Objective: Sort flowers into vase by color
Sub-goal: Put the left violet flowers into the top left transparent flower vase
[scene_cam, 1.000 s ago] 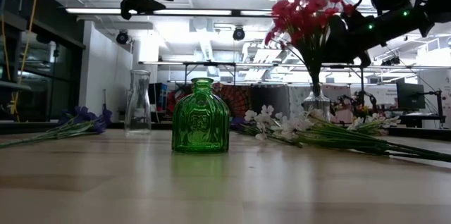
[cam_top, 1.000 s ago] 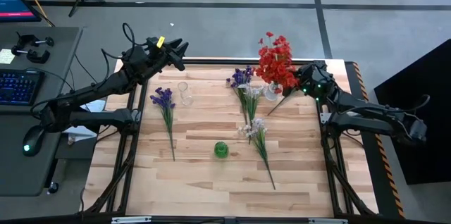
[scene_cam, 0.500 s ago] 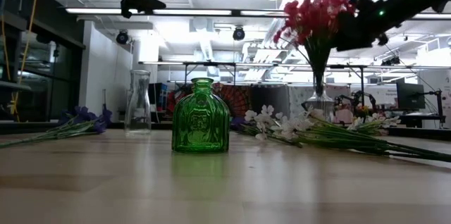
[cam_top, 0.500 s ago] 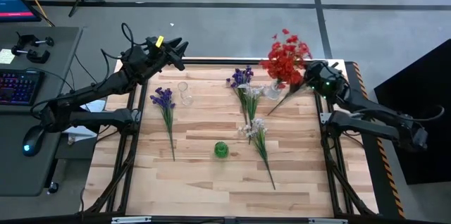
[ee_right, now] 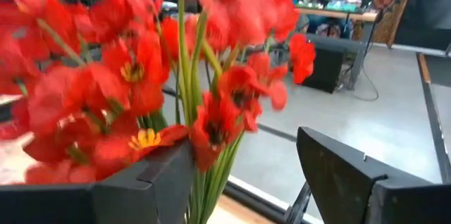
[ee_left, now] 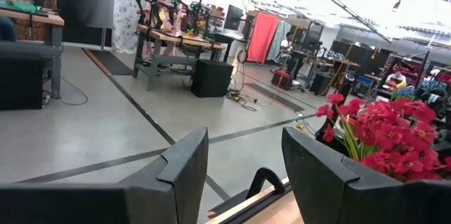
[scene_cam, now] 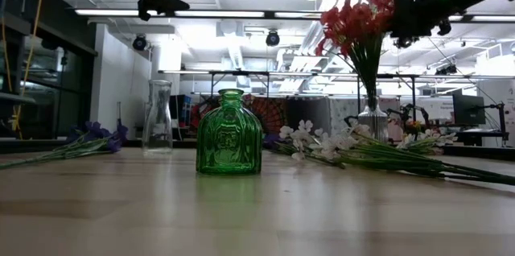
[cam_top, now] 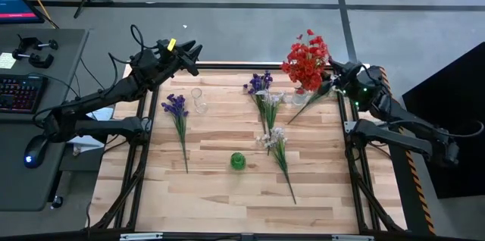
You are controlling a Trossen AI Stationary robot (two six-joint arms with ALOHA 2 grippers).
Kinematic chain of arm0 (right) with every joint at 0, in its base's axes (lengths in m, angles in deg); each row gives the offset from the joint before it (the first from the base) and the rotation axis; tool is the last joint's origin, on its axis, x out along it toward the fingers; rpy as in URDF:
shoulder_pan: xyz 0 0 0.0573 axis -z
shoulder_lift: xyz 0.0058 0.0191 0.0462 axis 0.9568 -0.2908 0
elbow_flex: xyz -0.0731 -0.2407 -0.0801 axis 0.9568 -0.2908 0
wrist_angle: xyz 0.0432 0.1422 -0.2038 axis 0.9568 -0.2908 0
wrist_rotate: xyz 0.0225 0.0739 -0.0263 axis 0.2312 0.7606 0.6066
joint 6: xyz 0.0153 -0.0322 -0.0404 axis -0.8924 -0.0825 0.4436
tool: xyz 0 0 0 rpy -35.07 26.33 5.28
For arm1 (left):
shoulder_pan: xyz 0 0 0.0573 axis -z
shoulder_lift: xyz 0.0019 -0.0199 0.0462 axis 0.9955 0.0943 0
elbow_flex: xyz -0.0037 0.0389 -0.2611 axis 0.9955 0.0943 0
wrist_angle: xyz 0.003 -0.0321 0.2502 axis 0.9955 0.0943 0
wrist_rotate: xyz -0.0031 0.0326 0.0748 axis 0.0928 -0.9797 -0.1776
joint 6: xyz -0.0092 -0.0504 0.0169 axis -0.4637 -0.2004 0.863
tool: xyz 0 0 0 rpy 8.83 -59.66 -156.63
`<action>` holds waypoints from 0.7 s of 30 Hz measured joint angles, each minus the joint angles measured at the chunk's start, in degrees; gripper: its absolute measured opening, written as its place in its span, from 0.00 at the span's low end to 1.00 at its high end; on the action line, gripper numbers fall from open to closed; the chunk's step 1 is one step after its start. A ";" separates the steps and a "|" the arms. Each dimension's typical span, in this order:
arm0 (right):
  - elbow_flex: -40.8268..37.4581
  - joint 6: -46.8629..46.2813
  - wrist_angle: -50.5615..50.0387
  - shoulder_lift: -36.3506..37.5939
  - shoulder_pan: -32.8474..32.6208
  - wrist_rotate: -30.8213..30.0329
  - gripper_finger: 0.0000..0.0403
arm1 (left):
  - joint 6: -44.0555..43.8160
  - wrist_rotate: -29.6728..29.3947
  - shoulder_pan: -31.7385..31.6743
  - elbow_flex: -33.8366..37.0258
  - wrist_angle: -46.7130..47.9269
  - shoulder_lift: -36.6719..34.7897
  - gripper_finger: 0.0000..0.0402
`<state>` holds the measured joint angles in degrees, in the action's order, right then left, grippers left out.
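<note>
Fingers on your right gripper (cam_top: 339,84) are standing apart, gripping nothing, beside the red flowers (cam_top: 305,57), which are sitting upright in the clear vase (scene_cam: 372,119) at the table's far right. Your left gripper (cam_top: 191,49), likewise spread and empty, is waiting above the far-left edge. Purple (cam_top: 176,107) and white (cam_top: 274,139) sprays are lying unsorted on the table.

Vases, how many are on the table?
3. A clear glass vase stands near the purple spray on the left, a green glass vase sits mid-table, and another clear vase at the back right holds the red flowers.
</note>
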<state>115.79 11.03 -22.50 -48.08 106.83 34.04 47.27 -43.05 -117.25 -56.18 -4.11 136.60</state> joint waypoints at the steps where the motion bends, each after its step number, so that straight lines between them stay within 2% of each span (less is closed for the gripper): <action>1: 0.40 0.19 0.00 0.19 0.00 -0.05 0.59 | 0.02 0.00 0.01 0.00 0.00 0.00 0.42; 14: 8.07 7.78 0.02 0.90 0.00 -2.16 0.59 | 0.11 0.00 0.00 0.00 -2.15 0.00 0.42; 21: 12.32 7.21 0.96 0.90 0.00 -0.51 0.59 | 2.49 -0.02 0.84 0.00 -1.82 0.68 0.42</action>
<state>128.11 18.24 -21.54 -47.18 106.83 33.53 49.76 -43.07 -116.41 -56.18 -5.93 137.28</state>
